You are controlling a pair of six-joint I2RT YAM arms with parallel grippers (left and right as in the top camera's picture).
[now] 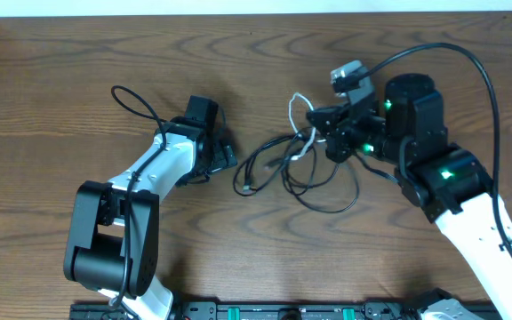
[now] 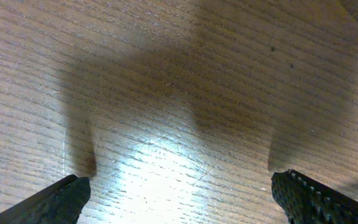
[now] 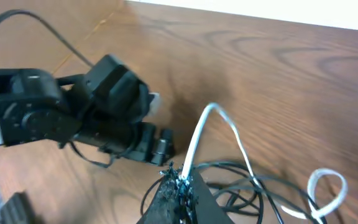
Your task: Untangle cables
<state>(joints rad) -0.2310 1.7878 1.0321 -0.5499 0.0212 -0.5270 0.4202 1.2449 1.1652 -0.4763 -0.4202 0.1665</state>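
Observation:
A tangle of thin black cables (image 1: 278,169) lies on the wooden table between the arms, with a white cable (image 1: 295,105) looping through it. My right gripper (image 1: 316,133) is at the tangle's upper right edge. In the right wrist view it (image 3: 182,177) is shut on the white cable (image 3: 199,137), which arches up out of the fingertips, with black cables (image 3: 225,164) lying just behind. My left gripper (image 1: 225,156) hangs to the left of the tangle, apart from it. Its jaws (image 2: 179,190) are wide open over bare wood, and no cable shows between the fingers (image 2: 61,199).
The left arm (image 3: 104,118) fills the left of the right wrist view, close to the tangle. Thick black wires run along both arms. The table's far edge (image 1: 256,13) runs along the top, and a black rail (image 1: 283,311) sits at the near edge.

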